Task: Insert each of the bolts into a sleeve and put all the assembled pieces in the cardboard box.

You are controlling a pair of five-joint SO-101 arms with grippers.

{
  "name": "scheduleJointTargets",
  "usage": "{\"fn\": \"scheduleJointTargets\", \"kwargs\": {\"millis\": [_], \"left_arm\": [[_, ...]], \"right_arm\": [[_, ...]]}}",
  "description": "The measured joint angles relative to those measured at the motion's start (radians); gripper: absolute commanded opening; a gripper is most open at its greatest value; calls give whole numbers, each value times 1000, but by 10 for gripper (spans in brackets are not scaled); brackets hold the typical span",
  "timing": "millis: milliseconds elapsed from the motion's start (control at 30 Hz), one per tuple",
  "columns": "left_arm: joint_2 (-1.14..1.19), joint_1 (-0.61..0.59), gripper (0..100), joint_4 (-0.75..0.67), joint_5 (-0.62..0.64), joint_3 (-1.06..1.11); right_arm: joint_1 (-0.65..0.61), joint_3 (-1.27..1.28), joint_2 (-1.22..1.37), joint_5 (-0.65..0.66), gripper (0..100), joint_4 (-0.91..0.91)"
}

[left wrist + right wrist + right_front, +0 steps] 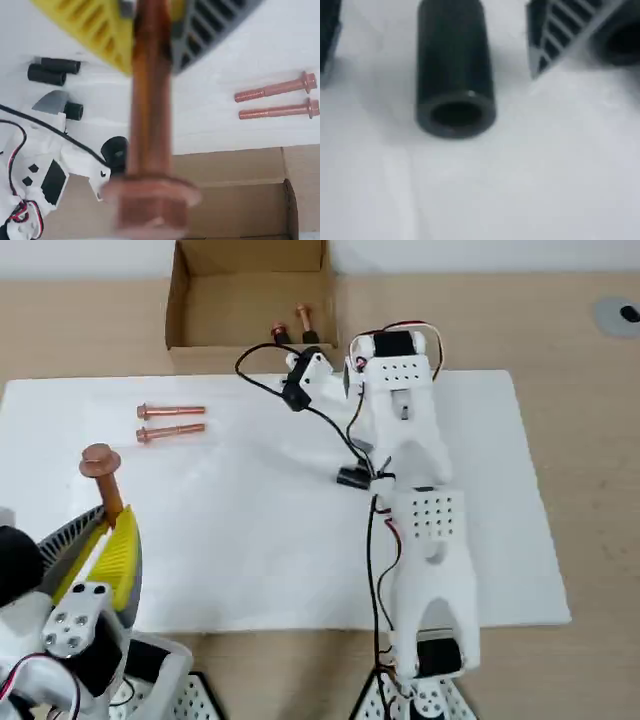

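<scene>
My left gripper (pixel 108 523), with one yellow and one grey finger, is shut on a copper bolt (pixel 103 478) held head-up above the white mat's left side; the bolt (pixel 150 125) runs out from between the fingers. Two more bolts (pixel 171 422) lie side by side on the mat. My right gripper (pixel 362 450) points down at mid-mat, mostly under its own arm. A black sleeve (pixel 455 70) lies just ahead of it beside a grey finger (pixel 560 35), untouched; the gripper looks open. Further sleeves (pixel 52 71) lie nearby. The cardboard box (pixel 180 300) holds two assembled pieces (pixel 292 328).
The right arm (pixel 425 530) stretches from the table's front edge up the mat's middle, trailing black cables (pixel 330 425). The white mat (pixel 250 540) is bare between the two arms. A grey round fitting (pixel 618 314) sits in the wooden table at far right.
</scene>
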Motion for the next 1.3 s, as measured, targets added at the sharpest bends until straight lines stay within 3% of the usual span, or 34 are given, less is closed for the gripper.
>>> {"fn": "scheduleJointTargets", "kwargs": {"millis": [167,600,1300], "left_arm": [[0,0,6,0,0,0],[0,0,6,0,0,0],[0,0,6,0,0,0]], "right_arm": [[9,-5,-2,0,32,-5],[3,-55,-40,-109,27,5],[2,-54,-523,-292,27,6]]}}
